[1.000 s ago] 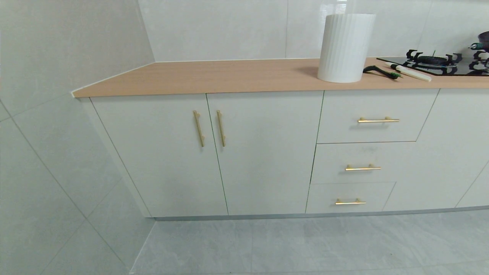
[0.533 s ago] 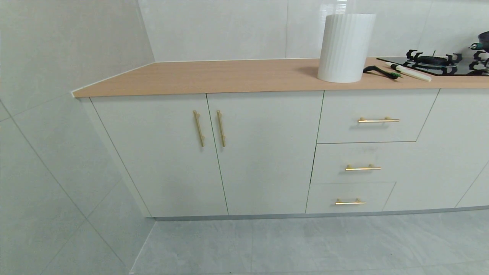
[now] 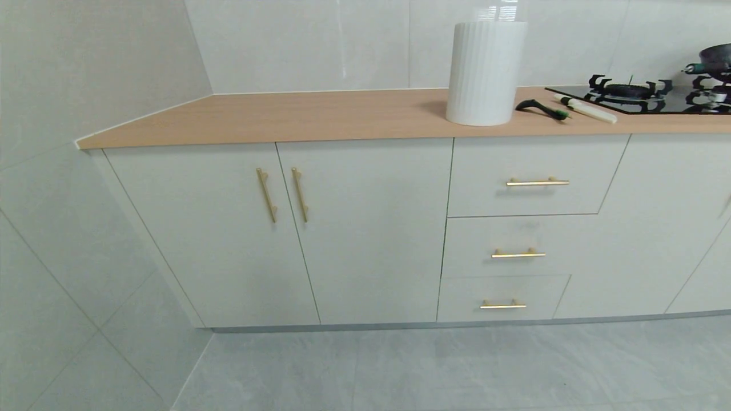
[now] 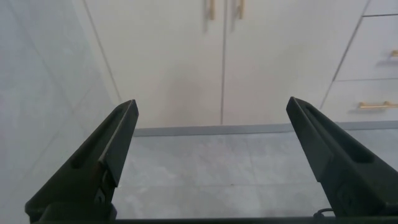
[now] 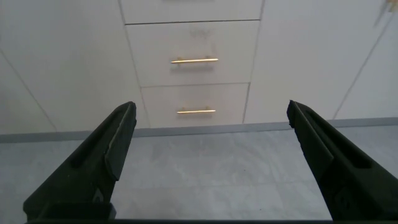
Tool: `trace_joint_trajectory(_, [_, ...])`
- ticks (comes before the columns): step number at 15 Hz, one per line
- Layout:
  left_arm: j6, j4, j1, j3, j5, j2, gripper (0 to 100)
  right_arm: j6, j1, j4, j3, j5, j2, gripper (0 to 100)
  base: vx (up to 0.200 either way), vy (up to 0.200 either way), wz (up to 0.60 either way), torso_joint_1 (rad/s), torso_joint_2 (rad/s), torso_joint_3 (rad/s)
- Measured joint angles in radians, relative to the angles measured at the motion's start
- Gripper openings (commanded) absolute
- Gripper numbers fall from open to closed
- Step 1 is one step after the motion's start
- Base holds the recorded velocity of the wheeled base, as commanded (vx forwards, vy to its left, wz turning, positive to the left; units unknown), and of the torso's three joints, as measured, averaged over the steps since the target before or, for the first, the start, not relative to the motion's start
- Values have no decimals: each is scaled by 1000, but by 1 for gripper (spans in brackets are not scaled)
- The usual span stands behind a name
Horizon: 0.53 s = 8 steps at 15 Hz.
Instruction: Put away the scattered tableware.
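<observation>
- Tableware lies toward the right of the wooden countertop (image 3: 297, 117). We see a black-handled utensil (image 3: 537, 106) and a long white utensil (image 3: 588, 109) close beside each other. We cannot tell what kind each is, or whether they touch.
- Just left of the black-handled utensil stands a tall white ribbed container (image 3: 485, 73), upright, near the counter's front edge.
- Just beyond the long white utensil we make out a black hob (image 3: 645, 106) set into the counter, with a dark pan (image 3: 717, 56) at its far right.
- Under the counter we count two cabinet doors (image 3: 371, 228), both shut, their brass handles (image 3: 266, 195) either side of the middle seam. Right of them is a stack of three drawers (image 3: 485, 197), all shut.
- The left gripper (image 4: 211, 155) hangs low over the grey floor tiles (image 4: 186, 186), facing the foot of the cabinet doors. Its fingers (image 4: 102, 158) stand wide apart and are empty.
- The right gripper (image 5: 211, 155) hangs low before the two lower drawers, its fingers (image 5: 106, 158) likewise spread wide and empty.
- We place both grippers well apart from the tableware up on the counter.
</observation>
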Motion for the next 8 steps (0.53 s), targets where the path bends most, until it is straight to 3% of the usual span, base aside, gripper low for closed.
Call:
trace_joint_trajectory(6, [0, 0, -1, 0, -1, 0, 100, 0, 0, 0, 0, 1, 0, 100, 0, 0, 0, 0, 0, 0])
trace_joint_trajectory(8, [1, 0, -1, 0, -6, 0, 100, 0, 0, 0, 0, 1, 0, 100, 200, 0, 0, 7, 0, 5])
